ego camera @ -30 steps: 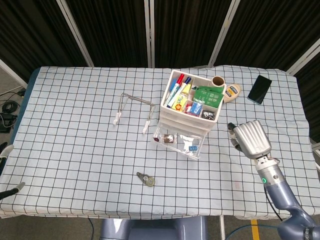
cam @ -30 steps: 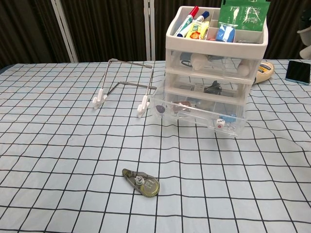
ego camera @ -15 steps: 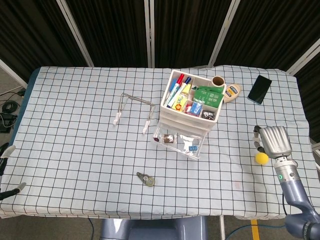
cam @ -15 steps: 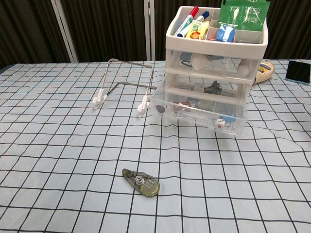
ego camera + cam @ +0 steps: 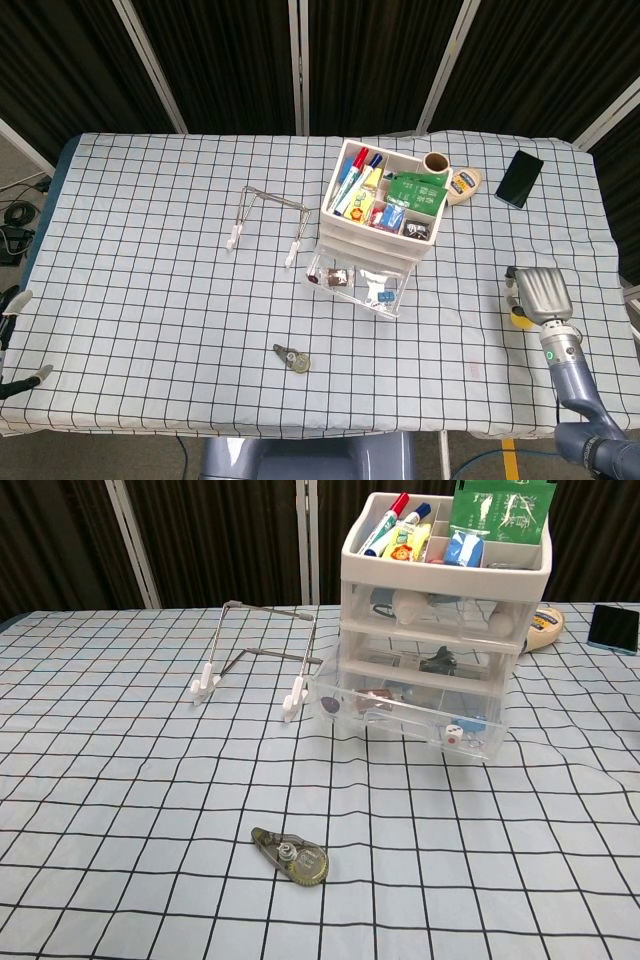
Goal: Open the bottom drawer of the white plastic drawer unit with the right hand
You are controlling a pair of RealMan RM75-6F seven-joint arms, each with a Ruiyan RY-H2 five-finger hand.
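The bottom drawer (image 5: 355, 281) is open, far left of my right hand (image 5: 536, 296), which holds nothing, so I'm done.

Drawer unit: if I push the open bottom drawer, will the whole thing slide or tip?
The drawer unit looks like light plastic on cloth, so it may slide. Its loaded top tray could make it top-heavy. The bottom drawer seems thin-walled and may flex.

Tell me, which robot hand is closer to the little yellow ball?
The right hand. It hangs right beside the yellow ball, partly covering it, near the table's right edge. The left hand barely peeks in at the far left edge, across the whole table.
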